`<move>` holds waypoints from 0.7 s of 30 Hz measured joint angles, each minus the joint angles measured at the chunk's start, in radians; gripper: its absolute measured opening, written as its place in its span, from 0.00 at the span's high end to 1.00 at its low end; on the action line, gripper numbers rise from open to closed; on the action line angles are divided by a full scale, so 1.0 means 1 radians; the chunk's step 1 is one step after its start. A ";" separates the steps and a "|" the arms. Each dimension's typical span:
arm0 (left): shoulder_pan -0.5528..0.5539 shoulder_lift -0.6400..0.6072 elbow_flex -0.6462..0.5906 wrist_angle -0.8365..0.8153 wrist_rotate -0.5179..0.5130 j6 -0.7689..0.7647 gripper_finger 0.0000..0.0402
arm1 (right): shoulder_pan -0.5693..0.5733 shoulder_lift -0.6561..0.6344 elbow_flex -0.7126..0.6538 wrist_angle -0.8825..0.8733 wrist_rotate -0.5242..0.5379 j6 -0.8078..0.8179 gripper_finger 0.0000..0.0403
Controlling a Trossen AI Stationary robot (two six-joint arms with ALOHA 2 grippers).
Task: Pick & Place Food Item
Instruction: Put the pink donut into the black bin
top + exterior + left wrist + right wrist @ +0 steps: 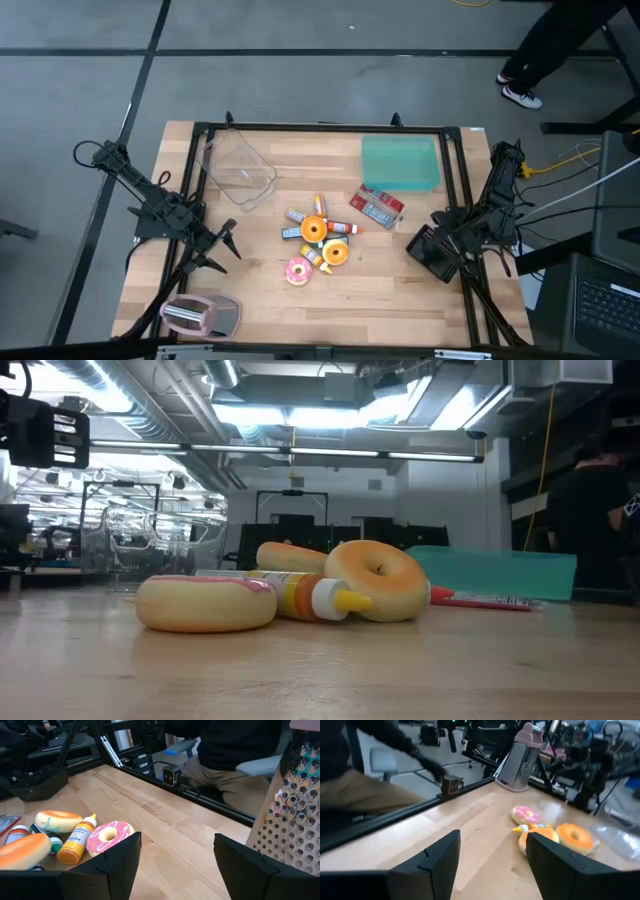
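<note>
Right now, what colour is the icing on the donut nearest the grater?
Pink icing with pale streaks, on the frosted donut; the left wrist view shows it best, beside the yellow bottle.

The toy food sits in one tight pile in the middle of the wooden table; the pink donut is on the near edge of the pile, with bare wood in front of it; a yellow bottle lies just beside it, touching; an orange bagel sits close on the other side. A snack packet lies near the pile toward the green box; the clear tub stands apart at the back left; the metal grater stands in the front left corner. There is open wood between the left gripper and the pile; open wood also lies between the right gripper and the pile. A black frame runs around the table edge.
</note>
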 joint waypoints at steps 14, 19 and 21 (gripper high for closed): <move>0.000 0.000 -0.002 0.059 -0.033 0.009 0.39 | 0.000 0.000 0.000 0.197 0.050 -0.192 0.44; 0.000 0.000 -0.001 0.189 -0.196 0.221 0.40 | 0.000 0.000 0.000 0.287 -0.033 -0.332 0.44; 0.000 0.000 -0.001 0.274 -0.229 0.257 0.39 | 0.000 0.000 0.000 0.319 -0.081 -0.402 0.44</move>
